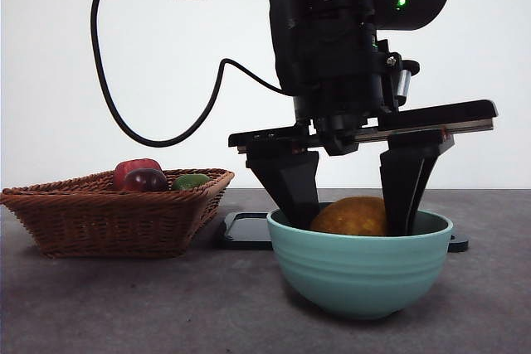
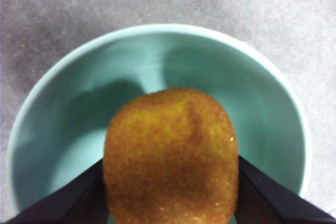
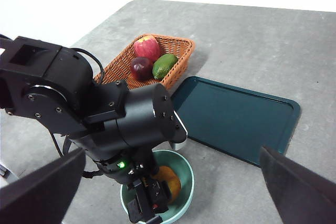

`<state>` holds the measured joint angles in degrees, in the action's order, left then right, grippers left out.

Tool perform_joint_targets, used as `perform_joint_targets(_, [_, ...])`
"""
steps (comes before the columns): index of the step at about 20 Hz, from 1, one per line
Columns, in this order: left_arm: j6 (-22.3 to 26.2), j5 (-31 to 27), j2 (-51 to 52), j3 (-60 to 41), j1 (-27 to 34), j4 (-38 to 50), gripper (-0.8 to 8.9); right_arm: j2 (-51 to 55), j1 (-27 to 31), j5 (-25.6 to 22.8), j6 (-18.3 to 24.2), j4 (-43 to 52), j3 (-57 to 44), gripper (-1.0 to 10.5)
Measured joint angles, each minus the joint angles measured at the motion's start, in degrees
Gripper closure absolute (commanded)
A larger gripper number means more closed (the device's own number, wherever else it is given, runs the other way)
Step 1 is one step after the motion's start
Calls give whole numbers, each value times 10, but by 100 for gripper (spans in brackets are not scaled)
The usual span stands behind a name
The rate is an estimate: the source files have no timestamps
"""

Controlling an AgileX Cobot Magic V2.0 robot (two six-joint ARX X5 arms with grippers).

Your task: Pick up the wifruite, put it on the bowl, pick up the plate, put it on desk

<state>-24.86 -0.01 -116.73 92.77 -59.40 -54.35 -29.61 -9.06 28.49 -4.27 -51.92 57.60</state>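
Observation:
The orange wifruite (image 1: 353,217) sits low inside the mint-teal bowl (image 1: 357,275) on the dark grey desk (image 1: 124,304). My left gripper (image 1: 353,225) reaches down into the bowl, its two black jaws pressed against either side of the fruit. The left wrist view shows the fruit (image 2: 170,156) filling the gap between the jaws, above the bowl's floor (image 2: 157,61). My right gripper (image 3: 172,150) is open and empty, high above the table, looking down on the left arm (image 3: 121,124), the bowl (image 3: 187,174) and the fruit (image 3: 169,183).
A dark teal flat plate (image 3: 236,121) lies on the desk just behind the bowl, and its edge shows in the front view (image 1: 245,230). A wicker basket (image 1: 108,217) at the left holds a red fruit, a dark purple fruit and a green fruit (image 3: 164,65).

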Motion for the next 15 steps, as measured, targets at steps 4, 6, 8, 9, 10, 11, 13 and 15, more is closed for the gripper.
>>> perform_joint_targets(4, [1, 0, 0, 0, 0, -1, 595, 0, 0, 0, 0, 0, 0, 346])
perform_joint_targets(6, [1, 0, 0, 0, 0, -1, 595, 0, 0, 0, 0, 0, 0, 345])
perform_joint_targets(8, [1, 0, -2, 0, 0, -3, 595, 0, 0, 0, 0, 0, 0, 346])
perform_joint_targets(9, [1, 0, -4, 0, 0, -5, 595, 0, 0, 0, 0, 0, 0, 345])
perform_joint_targets(10, [1, 0, -7, 0, 0, -8, 594, 0, 0, 0, 0, 0, 0, 346])
perform_joint_targets(11, [2, 0, -9, 0, 0, -9, 594, 0, 0, 0, 0, 0, 0, 346])
perform_joint_targets(13, [4, 0, -9, 0, 0, -8, 592, 0, 0, 0, 0, 0, 0, 346])
perform_joint_targets(15, [5, 0, -9, 0, 0, -10, 542, 0, 0, 0, 0, 0, 0, 345])
